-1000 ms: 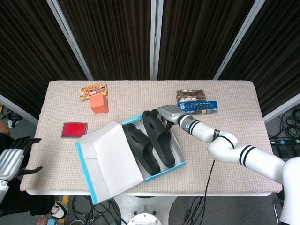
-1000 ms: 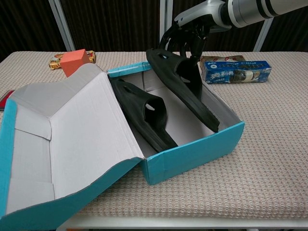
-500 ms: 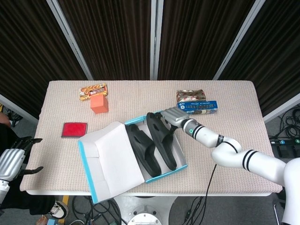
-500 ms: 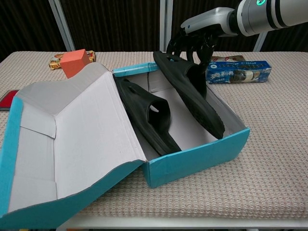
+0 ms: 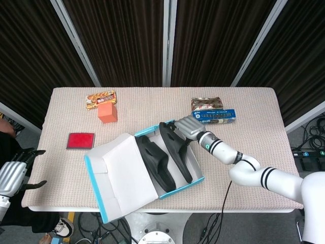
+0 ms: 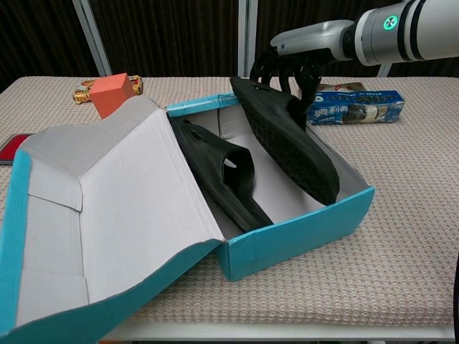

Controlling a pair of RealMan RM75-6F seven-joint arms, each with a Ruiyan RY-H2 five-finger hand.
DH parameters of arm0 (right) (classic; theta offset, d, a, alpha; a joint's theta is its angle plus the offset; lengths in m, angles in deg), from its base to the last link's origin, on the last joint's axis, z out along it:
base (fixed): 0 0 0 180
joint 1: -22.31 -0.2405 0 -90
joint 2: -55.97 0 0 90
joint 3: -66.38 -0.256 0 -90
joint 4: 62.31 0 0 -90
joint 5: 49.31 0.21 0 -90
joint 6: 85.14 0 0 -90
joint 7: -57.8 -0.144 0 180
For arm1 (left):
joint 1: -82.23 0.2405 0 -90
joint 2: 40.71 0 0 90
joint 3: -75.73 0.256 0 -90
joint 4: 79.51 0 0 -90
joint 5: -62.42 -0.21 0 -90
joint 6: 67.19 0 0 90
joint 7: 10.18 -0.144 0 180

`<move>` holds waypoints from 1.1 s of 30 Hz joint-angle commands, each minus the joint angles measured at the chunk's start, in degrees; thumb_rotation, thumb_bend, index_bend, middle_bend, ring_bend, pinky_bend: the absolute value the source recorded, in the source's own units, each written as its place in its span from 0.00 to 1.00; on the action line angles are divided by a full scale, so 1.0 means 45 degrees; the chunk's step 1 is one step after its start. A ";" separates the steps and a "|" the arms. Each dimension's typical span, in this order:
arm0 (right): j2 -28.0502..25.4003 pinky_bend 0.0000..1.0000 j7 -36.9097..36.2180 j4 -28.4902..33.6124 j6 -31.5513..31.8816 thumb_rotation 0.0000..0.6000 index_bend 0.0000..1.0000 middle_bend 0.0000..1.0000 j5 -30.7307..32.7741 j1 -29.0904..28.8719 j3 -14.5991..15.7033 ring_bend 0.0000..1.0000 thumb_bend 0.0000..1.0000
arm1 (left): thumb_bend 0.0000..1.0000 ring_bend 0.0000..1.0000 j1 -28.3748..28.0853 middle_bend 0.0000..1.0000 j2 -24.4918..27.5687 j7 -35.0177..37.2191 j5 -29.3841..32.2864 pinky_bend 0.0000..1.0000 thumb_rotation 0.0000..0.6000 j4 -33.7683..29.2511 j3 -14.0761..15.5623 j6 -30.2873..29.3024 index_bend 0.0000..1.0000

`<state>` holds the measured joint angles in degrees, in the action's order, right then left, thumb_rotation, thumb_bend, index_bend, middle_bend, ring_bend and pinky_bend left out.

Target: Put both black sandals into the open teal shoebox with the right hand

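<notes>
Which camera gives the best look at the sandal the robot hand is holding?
The chest view: the held sandal is at the upper right, tilted on its side against the teal shoebox wall. The head view shows it smaller, from above, under the right robot hand.

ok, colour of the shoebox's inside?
White inside the shoebox, teal outside; clearest in the chest view.

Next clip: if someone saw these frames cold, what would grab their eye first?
The open teal shoebox at the table's front, its white lid flung open to the left, with two black sandals inside. One sandal lies along the left side of the box; the other sandal leans tilted on the box's right wall, its far end gripped by the right hand. Behind that hand lies a blue snack pack.
</notes>
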<state>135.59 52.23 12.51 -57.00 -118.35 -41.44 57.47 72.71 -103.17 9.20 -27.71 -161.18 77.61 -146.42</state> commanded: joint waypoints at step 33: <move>-0.2368 0.22 0.1407 0.2787 -0.0871 1.00 0.07 0.14 0.1756 0.0213 0.0363 0.03 0.00 | 0.02 0.11 0.0086 0.24 -0.0085 0.0590 -0.0210 0.14 1.00 0.0208 0.0069 -0.0268 0.19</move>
<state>126.02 58.77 23.96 -60.12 -111.42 -40.20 58.96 73.08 -103.57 11.84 -28.64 -160.23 77.92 -147.61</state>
